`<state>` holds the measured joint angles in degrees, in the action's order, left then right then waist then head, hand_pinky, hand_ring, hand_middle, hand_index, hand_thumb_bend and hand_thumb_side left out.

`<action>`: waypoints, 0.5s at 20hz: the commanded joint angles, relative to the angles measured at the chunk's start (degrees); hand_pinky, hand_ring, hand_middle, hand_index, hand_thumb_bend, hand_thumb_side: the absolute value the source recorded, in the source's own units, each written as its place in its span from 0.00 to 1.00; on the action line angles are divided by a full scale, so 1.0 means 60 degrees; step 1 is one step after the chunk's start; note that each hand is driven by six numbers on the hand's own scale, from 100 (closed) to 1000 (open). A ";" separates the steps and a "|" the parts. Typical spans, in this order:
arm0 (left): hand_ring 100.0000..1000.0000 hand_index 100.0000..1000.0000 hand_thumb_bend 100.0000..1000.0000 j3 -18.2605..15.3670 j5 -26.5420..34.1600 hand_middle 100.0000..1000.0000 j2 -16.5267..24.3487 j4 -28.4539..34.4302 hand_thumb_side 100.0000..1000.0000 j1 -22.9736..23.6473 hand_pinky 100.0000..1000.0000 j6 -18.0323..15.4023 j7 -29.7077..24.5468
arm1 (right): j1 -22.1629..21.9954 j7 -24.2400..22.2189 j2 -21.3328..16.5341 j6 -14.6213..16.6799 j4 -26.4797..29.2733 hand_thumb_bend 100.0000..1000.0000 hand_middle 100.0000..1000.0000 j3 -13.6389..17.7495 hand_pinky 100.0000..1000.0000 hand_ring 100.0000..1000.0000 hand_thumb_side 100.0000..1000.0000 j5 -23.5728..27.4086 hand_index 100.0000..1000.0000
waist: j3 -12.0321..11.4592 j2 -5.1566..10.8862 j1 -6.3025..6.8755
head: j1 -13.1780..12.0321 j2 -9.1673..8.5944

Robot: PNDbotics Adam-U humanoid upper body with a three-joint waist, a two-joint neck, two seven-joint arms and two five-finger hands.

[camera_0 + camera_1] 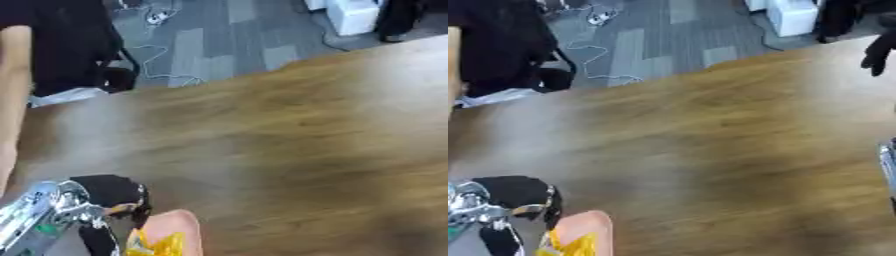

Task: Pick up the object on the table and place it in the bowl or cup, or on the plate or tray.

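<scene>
The left hand (pixel 109 200) sits at the lower left of the frame; its fingers are partly open. Just beside it lies a pink, rounded object (pixel 175 227) with a crinkled yellow piece (pixel 157 246) — both on the smooth wooden table (pixel 306 140). A dark fingertip shape (pixel 877 52) shows at the upper right — the right hand, state unclear.

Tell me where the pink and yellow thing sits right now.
The pink and yellow thing is at the bottom edge of both eye views, on the robot's left side, right beside the left hand on the wooden table.
</scene>
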<state>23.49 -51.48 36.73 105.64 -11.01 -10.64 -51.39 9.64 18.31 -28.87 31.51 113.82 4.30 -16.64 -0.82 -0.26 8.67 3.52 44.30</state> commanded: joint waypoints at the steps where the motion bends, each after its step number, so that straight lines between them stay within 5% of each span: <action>1: 0.45 0.58 0.46 -0.0344 -0.0130 0.49 0.0015 0.0038 0.47 0.0002 0.26 -0.0048 -0.0096 | 0.0133 -0.0022 -0.0255 -0.0007 0.0128 0.00 0.32 0.0091 0.05 0.23 1.00 -0.0007 0.66 | -0.0026 0.0052 -0.0079 | 0.0053 -0.0031; 6: 0.45 0.58 0.44 -0.0754 -0.0165 0.49 -0.0159 0.0199 0.48 0.0010 0.26 0.0155 -0.0096 | 0.0112 -0.0027 -0.0254 -0.0013 0.0128 0.00 0.32 0.0100 0.04 0.22 1.00 -0.0022 0.66 | -0.0050 0.0058 -0.0088 | 0.0092 -0.0031; 7: 0.41 0.53 0.26 -0.1080 0.0003 0.44 -0.0354 0.0419 0.46 -0.0052 0.24 0.0258 0.0083 | 0.0093 -0.0023 -0.0247 -0.0019 0.0128 0.00 0.32 0.0112 0.04 0.22 1.00 -0.0028 0.66 | -0.0081 0.0064 -0.0101 | 0.0124 -0.0031; 10: 0.37 0.49 0.16 -0.2232 0.0856 0.40 -0.0910 0.1223 0.49 -0.0280 0.19 0.0586 0.1691 | 0.0039 0.0000 -0.0232 -0.0034 0.0128 0.00 0.32 0.0147 0.04 0.22 1.00 -0.0056 0.66 | -0.0160 0.0073 -0.0125 | 0.0178 -0.0031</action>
<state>13.10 -47.96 31.43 110.49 -12.04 -7.77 -44.00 9.53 18.32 -28.87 31.48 113.82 4.65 -16.73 -1.78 -0.26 8.36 4.09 44.30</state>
